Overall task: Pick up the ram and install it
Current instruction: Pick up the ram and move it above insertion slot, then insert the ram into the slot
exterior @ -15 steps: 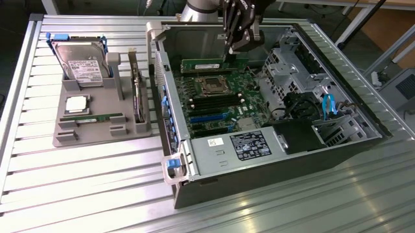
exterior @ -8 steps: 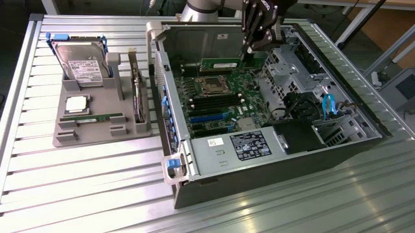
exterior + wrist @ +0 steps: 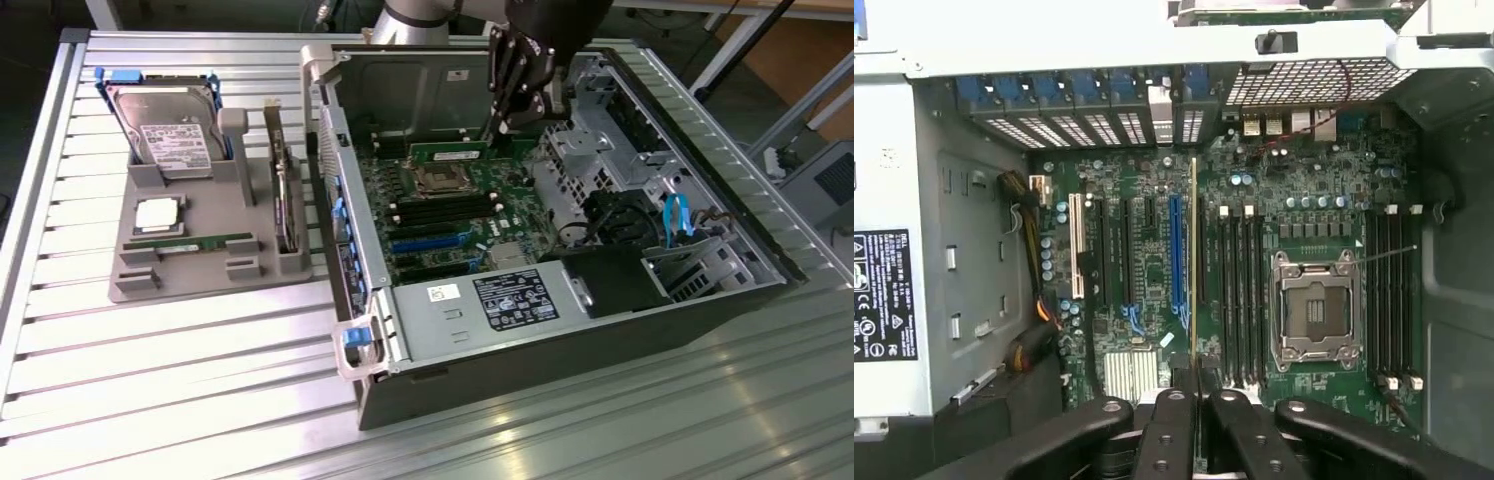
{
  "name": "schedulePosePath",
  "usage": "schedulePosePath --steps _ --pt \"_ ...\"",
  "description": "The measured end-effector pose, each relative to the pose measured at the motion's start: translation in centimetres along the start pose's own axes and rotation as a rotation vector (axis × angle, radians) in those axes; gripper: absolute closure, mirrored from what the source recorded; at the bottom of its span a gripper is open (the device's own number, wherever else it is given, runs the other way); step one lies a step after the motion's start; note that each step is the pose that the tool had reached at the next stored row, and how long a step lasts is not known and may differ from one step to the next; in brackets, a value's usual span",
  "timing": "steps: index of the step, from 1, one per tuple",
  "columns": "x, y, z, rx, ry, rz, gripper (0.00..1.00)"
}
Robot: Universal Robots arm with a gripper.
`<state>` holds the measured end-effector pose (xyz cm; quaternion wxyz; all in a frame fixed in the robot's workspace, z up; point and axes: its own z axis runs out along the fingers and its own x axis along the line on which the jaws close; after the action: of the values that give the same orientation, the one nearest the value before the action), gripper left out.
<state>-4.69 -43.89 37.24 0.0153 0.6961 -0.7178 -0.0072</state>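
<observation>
My gripper (image 3: 502,128) is inside the open computer case (image 3: 694,300), shut on a green ram stick (image 3: 447,152). The stick hangs above the motherboard (image 3: 461,215), near the processor socket (image 3: 435,181). In the wrist view the ram (image 3: 1194,260) shows edge-on as a thin line running out from my gripper (image 3: 1197,378). It lies alongside the black memory slots (image 3: 1239,290) beside the socket (image 3: 1314,310); I cannot tell whether it touches a slot. A second, like ram stick (image 3: 187,245) lies in the grey tray (image 3: 147,285).
The tray at the exterior view's left also carries a hard drive (image 3: 167,125), a square silver processor chip (image 3: 158,212) and a dark expansion card (image 3: 283,190) on edge. Inside the case are the power supply (image 3: 514,300), a drive cage (image 3: 587,150) and blue cables (image 3: 677,215).
</observation>
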Motion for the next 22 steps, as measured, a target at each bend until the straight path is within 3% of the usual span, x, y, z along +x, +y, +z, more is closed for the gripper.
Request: schedulePosePath --steps 6,13,22 --pt "-0.1 -0.71 0.25 -0.0001 0.0001 0.000 0.89" --pt "-2.9 -0.63 0.35 -0.0001 -0.0010 0.000 0.89" --pt "-3.6 -0.60 0.38 -0.0001 -0.0018 0.000 0.89"
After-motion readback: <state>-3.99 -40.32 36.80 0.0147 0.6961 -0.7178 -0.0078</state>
